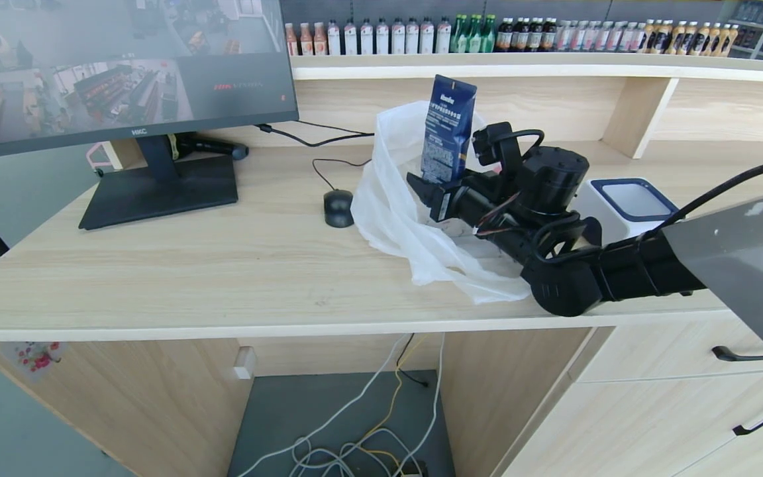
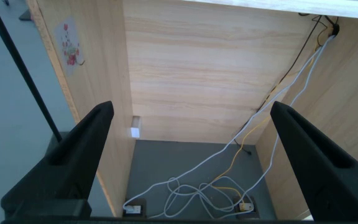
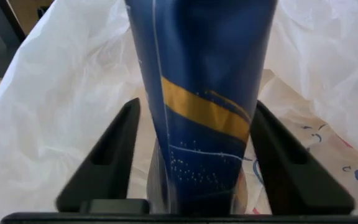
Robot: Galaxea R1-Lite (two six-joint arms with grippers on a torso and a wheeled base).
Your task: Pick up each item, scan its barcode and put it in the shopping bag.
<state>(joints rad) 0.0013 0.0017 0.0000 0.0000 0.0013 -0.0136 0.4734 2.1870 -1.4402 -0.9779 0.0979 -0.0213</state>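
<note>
Loose between the opening right jaws: a tall blue pouch [image 1: 448,129], upright. Glossy film, flat and narrow, with a straight sealed top edge. Deep blue with a slanted gold band and fine pale print too small to read. Black, wedge-shaped jaws, opening away from the pouch's two sides in the right wrist view.

Placed at about 1 o'clock from the middle of the desk [image 1: 222,265], with the pouch's lower end over the open mouth of the shopping bag [image 1: 388,199]. Thin, translucent white plastic, crumpled and slumped on the desk. Inside it, under the pouch, a pale printed surface, with too little shown to name.

Left jaws spread wide apart: two black tapering blades, aimed into the hollow below the desk. In there, pale wood-grain panels, a grey floor and loose white and yellow cables [image 2: 204,186] in a tangle.

Desk top of light, matt wood grain with a rounded front edge. At 9 o'clock from the bag, just beside it, a small black oval mouse [image 1: 338,207]. At 3 o'clock, beyond the arm, a white boxy scanner [image 1: 633,202] with a dark rim around its pale window. At 10 o'clock, a dark monitor [image 1: 116,59] on a flat black foot. At 12 o'clock, on the shelf behind, a row of bottles [image 1: 520,34].
</note>
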